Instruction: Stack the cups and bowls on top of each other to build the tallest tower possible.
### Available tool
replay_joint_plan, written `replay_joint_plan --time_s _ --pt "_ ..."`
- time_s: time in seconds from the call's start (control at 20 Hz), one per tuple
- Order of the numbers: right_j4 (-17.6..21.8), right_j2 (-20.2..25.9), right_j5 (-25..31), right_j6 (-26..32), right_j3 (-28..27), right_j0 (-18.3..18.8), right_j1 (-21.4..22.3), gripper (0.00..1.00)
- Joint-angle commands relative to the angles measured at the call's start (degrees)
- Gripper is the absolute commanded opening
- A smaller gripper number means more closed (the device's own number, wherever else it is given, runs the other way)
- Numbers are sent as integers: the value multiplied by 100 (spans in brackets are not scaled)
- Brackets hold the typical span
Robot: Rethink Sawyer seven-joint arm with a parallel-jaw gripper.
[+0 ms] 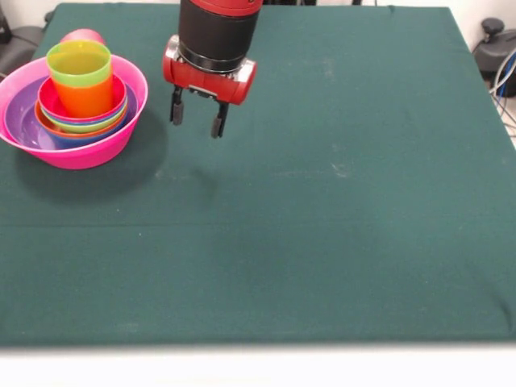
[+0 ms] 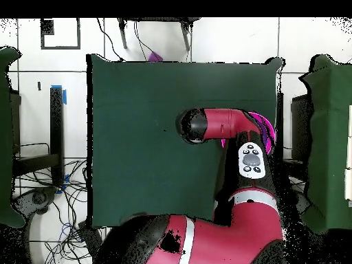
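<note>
Bare green table (image 1: 322, 266) up front. My claw (image 1: 196, 118) hangs spread, empty, beside the tower (image 1: 76, 113). Stacking looks nearly finished, though a pink cup (image 1: 81, 36) peeks out behind it.

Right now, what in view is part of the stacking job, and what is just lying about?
Job:
- tower in the pink bowl
- lime green cup over the orange cup
- open, empty hand

Lying about:
- cables beside the table
</note>
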State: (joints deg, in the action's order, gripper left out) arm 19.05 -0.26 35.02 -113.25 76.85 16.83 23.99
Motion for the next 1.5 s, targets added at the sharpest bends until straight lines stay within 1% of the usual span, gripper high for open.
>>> replay_joint_plan --time_s 0.05,0.75,1.0,1.1,1.25,1.3,1.4,1.5 --pt "221 462 -332 72 264 -37 -362 100" --pt "211 416 -340 -12 245 -52 -419 100" --pt "141 311 -225 -164 172 -40 -502 100" --pt "110 381 -410 -140 330 143 -485 100" --pt "143 515 -483 167 453 508 -481 100" --pt "176 504 -420 249 444 564 -491 100" --pt "207 620 -514 380 499 742 -539 100" --pt "252 609 -608 318 541 772 -589 100"
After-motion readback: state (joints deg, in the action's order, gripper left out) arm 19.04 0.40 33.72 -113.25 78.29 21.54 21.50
